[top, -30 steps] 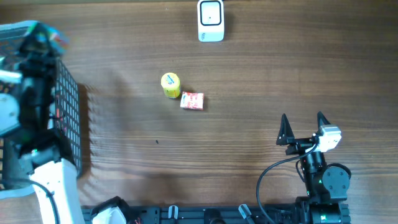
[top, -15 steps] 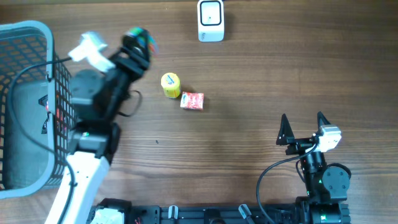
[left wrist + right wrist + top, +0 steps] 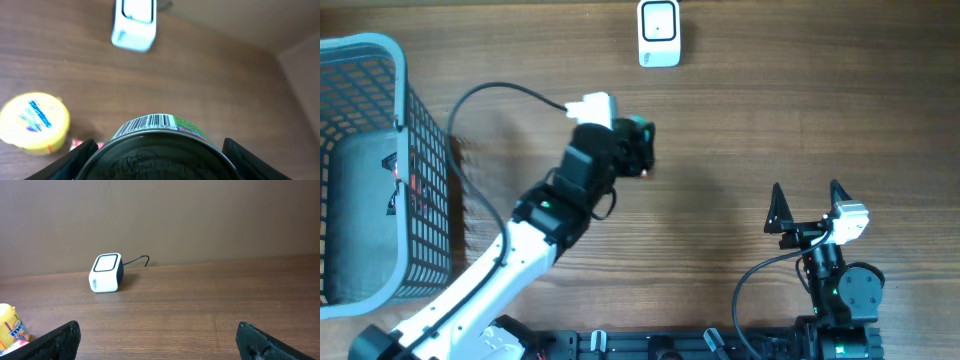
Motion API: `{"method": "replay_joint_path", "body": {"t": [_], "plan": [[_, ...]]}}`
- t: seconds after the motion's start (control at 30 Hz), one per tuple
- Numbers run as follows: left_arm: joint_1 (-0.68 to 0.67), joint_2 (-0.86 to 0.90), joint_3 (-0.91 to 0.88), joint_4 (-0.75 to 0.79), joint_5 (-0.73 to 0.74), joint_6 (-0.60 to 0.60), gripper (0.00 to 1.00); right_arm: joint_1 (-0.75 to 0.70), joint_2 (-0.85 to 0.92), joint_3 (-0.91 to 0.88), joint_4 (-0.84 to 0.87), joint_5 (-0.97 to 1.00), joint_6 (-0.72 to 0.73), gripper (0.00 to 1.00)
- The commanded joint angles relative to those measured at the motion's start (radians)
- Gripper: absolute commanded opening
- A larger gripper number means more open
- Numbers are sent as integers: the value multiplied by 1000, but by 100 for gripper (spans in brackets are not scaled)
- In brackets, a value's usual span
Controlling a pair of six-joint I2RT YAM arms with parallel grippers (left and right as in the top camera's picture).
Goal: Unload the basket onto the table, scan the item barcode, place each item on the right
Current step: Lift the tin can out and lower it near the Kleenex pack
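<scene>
The left gripper (image 3: 634, 140) holds a can (image 3: 159, 150), its jaws spread fairly wide around the can's body. In the overhead view the can is near the middle of the table, with the scanner (image 3: 659, 34) at about 12 o'clock from it and well apart. In the left wrist view the can's metal end faces the camera, and its barcode (image 3: 152, 121) is on the side turned toward the scanner. A yellow tub (image 3: 34, 121) lies at 9 o'clock of the can, with a red sliver of a packet (image 3: 76, 145) just beside it. The basket (image 3: 380, 42) takes up the table's 9 o'clock edge. The right gripper (image 3: 807, 205) sits at 4 o'clock of the can, jaws wide and empty.
</scene>
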Motion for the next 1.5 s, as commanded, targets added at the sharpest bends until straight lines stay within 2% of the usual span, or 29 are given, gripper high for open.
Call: {"method": "replay_joint_path", "body": {"t": [0.0, 0.2, 0.4, 0.57, 0.8, 1.13, 1.4, 1.47], "plan": [[-33, 13, 16, -19, -65, 4, 71, 4, -3, -1, 2, 10, 13, 100], [-49, 14, 16, -76, -119, -194, 70, 4, -3, -1, 2, 10, 13, 100], [-53, 14, 16, -181, -171, -475, 66, 4, -3, -1, 2, 10, 13, 100], [-94, 14, 16, -264, -224, -612, 64, 4, -3, -1, 2, 10, 13, 100], [-172, 44, 16, -416, -325, -919, 66, 4, -3, -1, 2, 10, 14, 100], [-163, 233, 16, -426, -372, -1117, 66, 4, -3, -1, 2, 10, 13, 100], [-103, 327, 16, -529, -360, -1402, 67, 4, -3, -1, 2, 10, 13, 100], [-79, 327, 16, -539, -349, -1424, 68, 4, -3, -1, 2, 10, 13, 100]]}}
